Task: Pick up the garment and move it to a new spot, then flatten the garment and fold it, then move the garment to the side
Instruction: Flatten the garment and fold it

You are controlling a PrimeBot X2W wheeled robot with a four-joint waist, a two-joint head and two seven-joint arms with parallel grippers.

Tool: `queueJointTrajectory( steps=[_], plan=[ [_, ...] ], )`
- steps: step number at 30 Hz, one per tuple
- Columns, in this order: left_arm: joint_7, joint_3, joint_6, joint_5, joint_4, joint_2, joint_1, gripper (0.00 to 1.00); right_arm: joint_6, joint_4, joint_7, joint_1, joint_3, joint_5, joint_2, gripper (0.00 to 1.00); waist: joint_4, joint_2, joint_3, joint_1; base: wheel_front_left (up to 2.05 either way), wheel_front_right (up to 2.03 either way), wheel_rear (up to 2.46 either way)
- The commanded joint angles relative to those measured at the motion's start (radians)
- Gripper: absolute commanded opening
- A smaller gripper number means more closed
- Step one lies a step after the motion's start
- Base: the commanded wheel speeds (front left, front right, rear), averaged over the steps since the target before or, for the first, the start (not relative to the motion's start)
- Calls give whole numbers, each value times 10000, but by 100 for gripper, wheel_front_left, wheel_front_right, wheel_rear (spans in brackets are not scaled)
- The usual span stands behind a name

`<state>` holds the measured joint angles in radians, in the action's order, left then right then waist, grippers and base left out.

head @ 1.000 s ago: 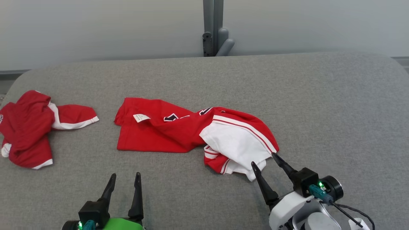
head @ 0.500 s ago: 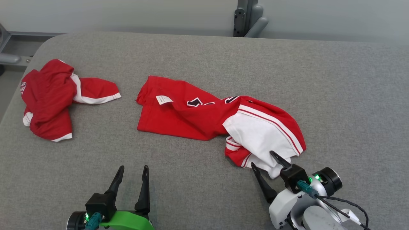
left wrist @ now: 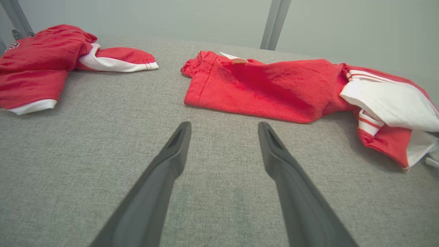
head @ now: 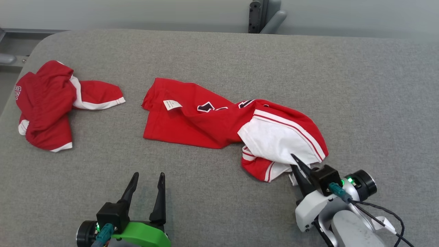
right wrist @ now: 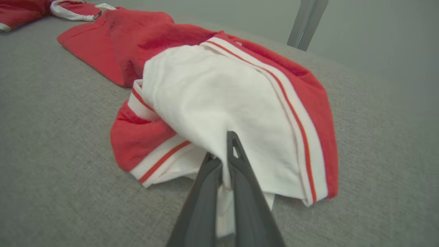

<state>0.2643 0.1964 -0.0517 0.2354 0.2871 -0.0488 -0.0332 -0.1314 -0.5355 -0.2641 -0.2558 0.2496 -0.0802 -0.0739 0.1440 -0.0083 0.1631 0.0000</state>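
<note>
1. The garment [head: 205,123], a red jersey with white panels and striped trim, lies crumpled across the middle of the grey bench [head: 360,103], running from left to right.
2. Its left part is fairly flat red cloth. A small white label [head: 170,104] is turned up near the far left corner, and dark lettering edged in white shows in a fold near the middle.
3. Its right end is bunched into a heap with white cloth on top. A red-and-white striped band runs along the far right side, and a red cuff with white stripes sits at the near side.
4. The right end effector [head: 293,162] is at the near right edge of that heap, its two fingers pinched together on a fold of the white cloth. The right wrist view shows the cloth caught between them.
5. The left end effector [head: 149,174] is at the near left over bare bench, fingers spread wide with nothing between them. It is well apart from the garment. Whether its tips touch the bench I cannot tell.
6. A second garment [head: 44,103], also red with white trim, lies crumpled at the far left of the bench, apart from the first.
7. A grey post [head: 262,15] stands behind the bench's far edge, against a pale wall [head: 137,13].
</note>
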Motion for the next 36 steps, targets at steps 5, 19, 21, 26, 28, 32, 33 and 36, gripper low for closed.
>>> queueJointTrajectory(
  steps=[5,19,21,26,28,32,33,36],
  plan=[
    [2,120,32,65,-31,-31,-129,100,14,1119,-4,-320,-470,620,-67,0,-48,83,4,0,0,0,0],
    [2,525,-56,233,47,-31,-238,100,14,1472,-4,-2022,-1758,1872,-978,0,168,83,234,0,0,0,0],
    [2,574,-39,285,77,-29,-279,100,14,1289,-4,-2359,-1878,1869,-1226,0,254,83,325,0,0,0,0],
    [2,673,-37,309,129,-31,-412,100,14,891,-6,-3233,-1953,1679,-1652,0,459,83,518,0,0,0,0],
    [2,696,-38,292,167,-31,-470,100,14,952,-6,-3759,-1952,1498,-1850,0,535,83,580,0,0,0,0],
    [2,738,-73,274,205,-31,-569,100,14,1453,-4,-4424,-1772,1117,-2087,0,659,83,671,0,0,0,0],
    [2,757,-77,274,213,-29,-594,100,14,1616,-4,-4467,-1724,1073,-2140,0,691,83,666,0,0,0,0],
    [2,763,-18,316,230,-31,-534,100,14,1987,-2,-3801,-1388,953,-2200,0,705,83,580,0,0,0,0]
  ],
)
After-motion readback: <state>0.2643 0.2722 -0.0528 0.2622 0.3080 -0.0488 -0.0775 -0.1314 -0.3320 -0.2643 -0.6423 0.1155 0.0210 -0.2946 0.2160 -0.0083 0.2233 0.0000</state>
